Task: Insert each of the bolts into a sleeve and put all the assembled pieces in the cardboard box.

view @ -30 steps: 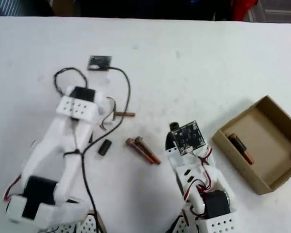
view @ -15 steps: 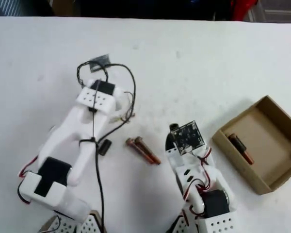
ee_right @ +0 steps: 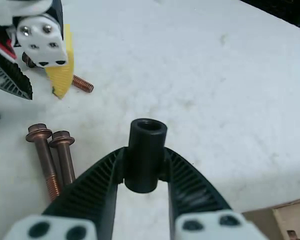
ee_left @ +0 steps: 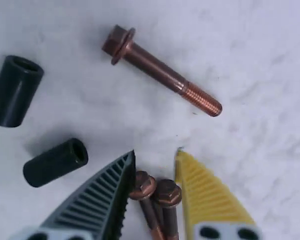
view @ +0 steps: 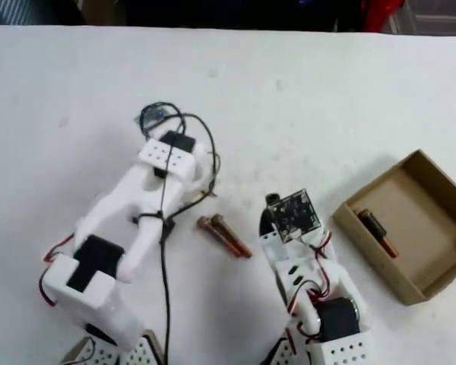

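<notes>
My right gripper point(ee_right: 145, 159) is shut on an upright black sleeve point(ee_right: 146, 150), held just above the table near the cardboard box point(view: 433, 190). Two copper bolts point(ee_right: 54, 160) lie side by side to its left, also seen as the pair of bolts point(view: 224, 236) from above. My left gripper point(ee_left: 155, 157) stands open right over the heads of those two bolts point(ee_left: 157, 190). A third bolt point(ee_left: 160, 70) lies alone beyond its fingertips. Two loose black sleeves point(ee_left: 15, 90) point(ee_left: 55, 162) lie beside it. One assembled bolt with sleeve point(view: 376, 232) lies in the box.
The left arm point(view: 137, 213) stretches diagonally over the table's left middle, with its black cable looping beside it. The right arm point(view: 308, 266) stands between the bolts and the box. White tabletop stretches open toward the far edge. A corner of the box point(ee_right: 290, 220) sits close to my right gripper.
The left arm has swung right and toward the pair of bolts, and now covers the lone bolt and the black sleeve in the high view. The right arm has kept still.
</notes>
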Action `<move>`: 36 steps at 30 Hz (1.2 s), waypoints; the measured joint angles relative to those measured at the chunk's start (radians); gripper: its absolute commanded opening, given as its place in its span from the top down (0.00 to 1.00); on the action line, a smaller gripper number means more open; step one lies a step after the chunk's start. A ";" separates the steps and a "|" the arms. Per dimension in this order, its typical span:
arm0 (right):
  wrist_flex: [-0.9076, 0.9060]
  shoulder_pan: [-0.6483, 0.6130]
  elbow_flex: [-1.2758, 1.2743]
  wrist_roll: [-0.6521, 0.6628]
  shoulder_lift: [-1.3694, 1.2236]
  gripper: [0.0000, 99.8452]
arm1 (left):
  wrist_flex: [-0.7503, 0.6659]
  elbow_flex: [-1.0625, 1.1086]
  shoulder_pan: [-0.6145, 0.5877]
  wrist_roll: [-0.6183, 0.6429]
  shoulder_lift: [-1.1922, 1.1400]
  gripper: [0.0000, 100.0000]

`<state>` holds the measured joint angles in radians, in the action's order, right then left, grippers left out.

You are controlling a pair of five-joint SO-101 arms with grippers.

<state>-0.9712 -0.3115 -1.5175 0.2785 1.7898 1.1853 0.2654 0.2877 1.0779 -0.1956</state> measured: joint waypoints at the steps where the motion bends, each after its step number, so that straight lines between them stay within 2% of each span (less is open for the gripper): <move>1: 0.000 0.000 0.000 0.000 0.000 0.98 | 0.000 0.000 0.002 0.011 0.000 0.56; 9: 0.000 0.000 0.000 0.000 0.000 0.98 | -0.005 0.000 0.020 0.089 0.000 0.61; 15: 0.000 0.000 0.000 0.000 0.000 0.98 | -0.077 0.000 0.006 0.146 -0.035 0.64; 36: 0.000 0.000 -0.005 0.000 0.000 0.98 | -0.161 0.000 -0.044 0.155 -0.110 0.64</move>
<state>-0.9712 -0.3115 -1.5221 0.2785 1.7898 1.0242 0.2654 0.2432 1.2329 -0.3061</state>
